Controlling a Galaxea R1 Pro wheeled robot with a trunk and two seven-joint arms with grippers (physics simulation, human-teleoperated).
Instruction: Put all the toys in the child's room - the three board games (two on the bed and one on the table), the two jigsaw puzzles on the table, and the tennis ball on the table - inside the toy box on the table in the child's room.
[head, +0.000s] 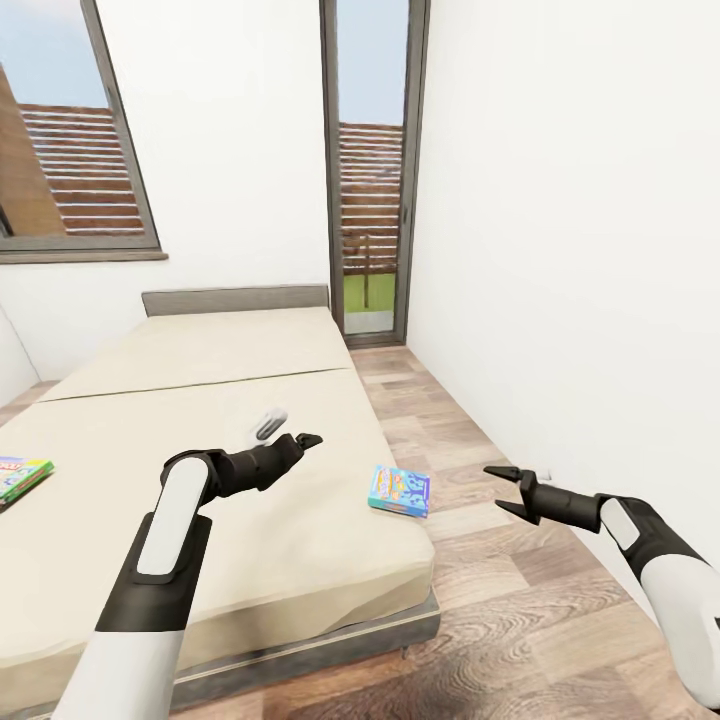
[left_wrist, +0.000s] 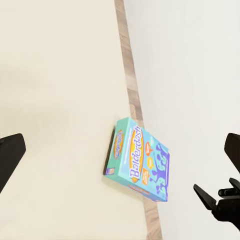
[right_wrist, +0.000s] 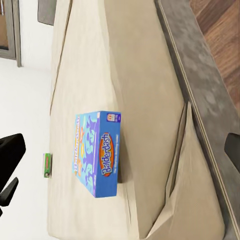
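Note:
Two board games lie on the beige bed (head: 230, 500). A blue Balderdash box (head: 399, 490) sits flat near the mattress's right front corner, also seen in the left wrist view (left_wrist: 139, 161) and the right wrist view (right_wrist: 97, 150). A green box (head: 20, 478) lies at the bed's left edge and shows small and far off in the right wrist view (right_wrist: 46, 165). My left gripper (head: 300, 443) hovers open above the mattress, left of the blue box. My right gripper (head: 497, 489) is open over the floor, right of that box. The table, toy box, jigsaw puzzles and tennis ball are out of view.
A strip of wood-plank floor (head: 470, 600) runs between the bed and the white right wall (head: 580, 250). A glass door (head: 368, 170) stands at the far end and a window (head: 70, 130) at the back left. The grey headboard (head: 235, 298) is against the far wall.

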